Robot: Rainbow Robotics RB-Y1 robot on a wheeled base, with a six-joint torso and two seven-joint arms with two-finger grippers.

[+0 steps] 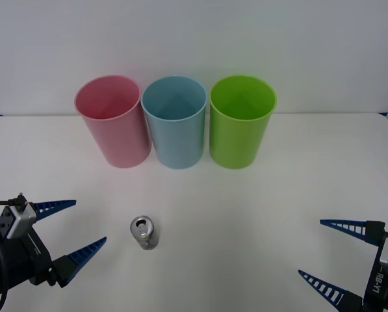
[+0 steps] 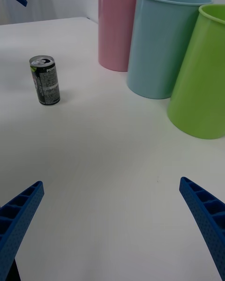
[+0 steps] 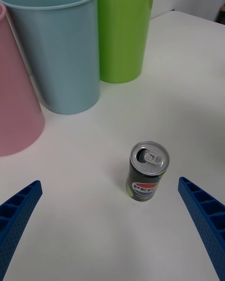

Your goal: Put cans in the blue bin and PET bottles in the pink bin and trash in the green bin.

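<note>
Dark can (image 1: 143,233) upright, left claw (image 1: 68,229) and right claw (image 1: 331,256) spread, empty, arms cropped.

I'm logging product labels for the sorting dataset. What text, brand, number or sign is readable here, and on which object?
"PEPSI" on the can, with its round logo; partly readable in both wrist views.
"RB-Y1" on the right gripper housing.
Small white print on the can's side: too small to read.
The three bins carry no text.

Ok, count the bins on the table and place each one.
3, upright in a row at the table's far side: pink bin on the robot's left, blue bin in the middle, green bin on the right. Adjacent rims nearly touch. None looks hidden.
</note>
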